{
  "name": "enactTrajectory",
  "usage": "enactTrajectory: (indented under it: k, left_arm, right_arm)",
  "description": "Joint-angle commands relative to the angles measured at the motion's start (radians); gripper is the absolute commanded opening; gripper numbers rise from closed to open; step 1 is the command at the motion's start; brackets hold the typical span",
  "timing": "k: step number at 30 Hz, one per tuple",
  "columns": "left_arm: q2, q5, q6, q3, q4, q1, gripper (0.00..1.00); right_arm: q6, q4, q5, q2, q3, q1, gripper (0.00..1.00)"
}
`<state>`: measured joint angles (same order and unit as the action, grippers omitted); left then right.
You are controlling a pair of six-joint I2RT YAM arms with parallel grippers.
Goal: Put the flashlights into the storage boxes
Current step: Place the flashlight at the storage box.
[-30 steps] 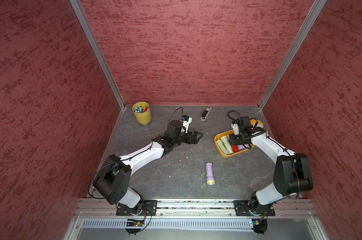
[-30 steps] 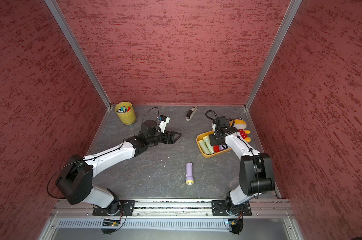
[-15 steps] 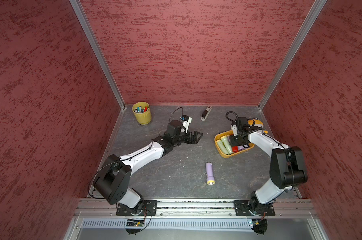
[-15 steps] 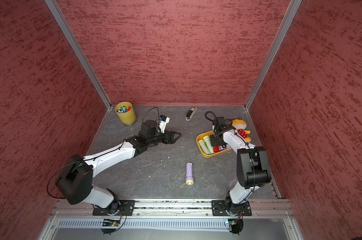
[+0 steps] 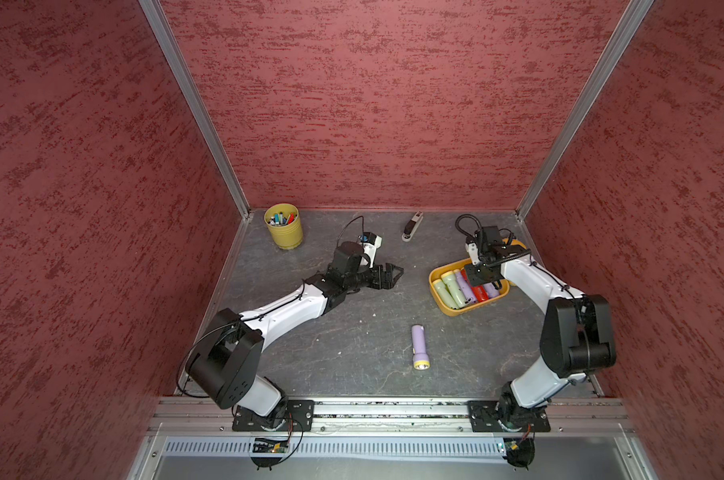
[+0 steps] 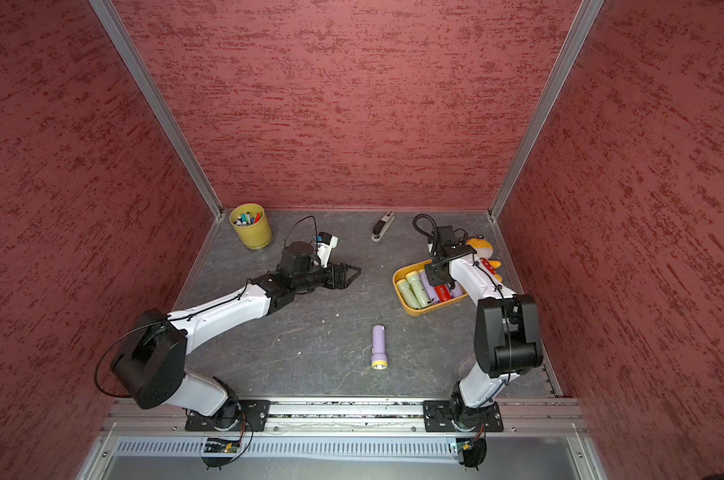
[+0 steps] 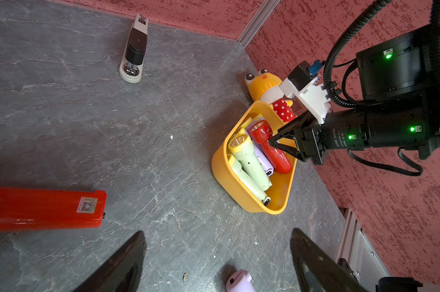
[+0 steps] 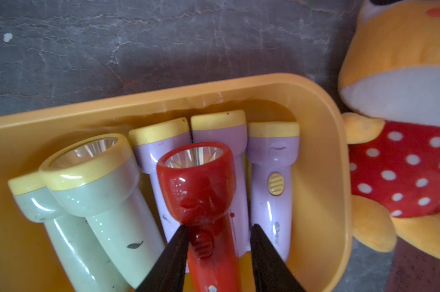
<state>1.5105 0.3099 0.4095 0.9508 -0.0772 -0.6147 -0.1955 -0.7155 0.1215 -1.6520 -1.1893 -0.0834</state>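
The orange-yellow storage box (image 5: 439, 293) (image 6: 400, 291) stands at the right. In it lie two pale green flashlights (image 8: 105, 202), three lilac ones (image 8: 272, 161) and a red flashlight (image 8: 196, 187) on top. My right gripper (image 8: 218, 232) (image 5: 483, 282) hangs over the box and is narrowly open: its jaws straddle the red handle, one finger touching, a gap at the other. My left gripper (image 7: 217, 252) (image 5: 387, 276) is open and empty, well above mid-table. A lilac flashlight (image 5: 419, 347) (image 6: 379, 347) lies loose near the front. Another red flashlight (image 7: 44, 209) lies beside the left gripper, hidden in both top views.
A yellow cup of pens (image 5: 284, 226) stands at the back left. A grey-and-white stapler (image 5: 411, 226) (image 7: 134, 50) lies at the back middle. An orange plush toy (image 6: 483, 253) (image 8: 403, 151) sits behind the box against the right wall. Red walls close three sides.
The right gripper's jaws have narrowed around the red flashlight in the box, and the right arm has shifted slightly. The left arm has not moved.
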Motion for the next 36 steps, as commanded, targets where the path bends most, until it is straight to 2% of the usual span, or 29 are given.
enactTrajectory:
  k: [1,8,12,18,30,36]
  left_arm:
    - [-0.024,-0.002,-0.02,-0.01,-0.019,0.009,0.89]
    - [-0.032,-0.001,-0.021,-0.015,-0.019,0.013,0.89]
    - [-0.026,0.005,-0.018,-0.011,-0.03,0.013,0.89]
    - [0.002,0.026,-0.014,0.014,-0.038,0.013,0.89]
    - [0.015,0.046,-0.003,0.028,-0.055,0.007,0.89]
    - [0.001,0.036,-0.009,0.01,-0.051,0.007,0.89]
  right_arm:
    - [-0.059,-0.046,0.068,-0.03,-0.035,0.025,0.43]
    - [-0.059,-0.071,0.081,-0.056,-0.062,0.037,0.44]
    - [-0.053,-0.053,-0.007,0.013,-0.056,0.037,0.48]
    - [-0.008,-0.043,0.001,0.108,-0.031,0.037,0.52]
    - [0.152,-0.021,-0.063,0.07,0.043,0.039,0.57]
    - [0.142,-0.006,-0.056,0.028,0.056,0.04,0.53]
